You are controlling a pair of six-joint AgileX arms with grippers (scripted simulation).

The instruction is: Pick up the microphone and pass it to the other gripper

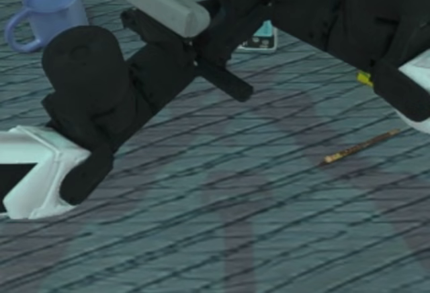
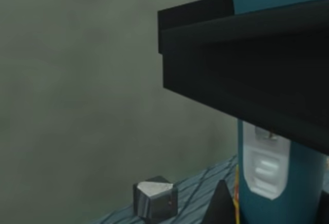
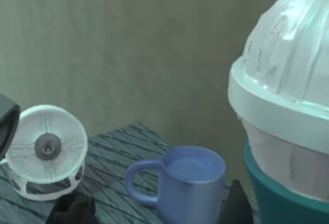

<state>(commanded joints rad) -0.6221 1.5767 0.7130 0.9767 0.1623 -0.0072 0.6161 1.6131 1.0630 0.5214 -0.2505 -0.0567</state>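
Left wrist view — microphone (image 2: 280, 183) beside right gripper (image 2: 247, 75)

Dark slatted counter (image 1: 222, 212) with a few loose items.

The counter has a grey-blue surface crossed by dark lines. A blue mug (image 1: 48, 7) stands at its far left corner, handle turned outward. A thin brown pencil (image 1: 361, 146) lies at a slant on the right side, well apart from the mug. A small teal-and-white device (image 1: 261, 39) lies flat near the far edge, partly hidden. The right wrist view shows a white round fan-like object (image 3: 47, 151) standing near the mug.
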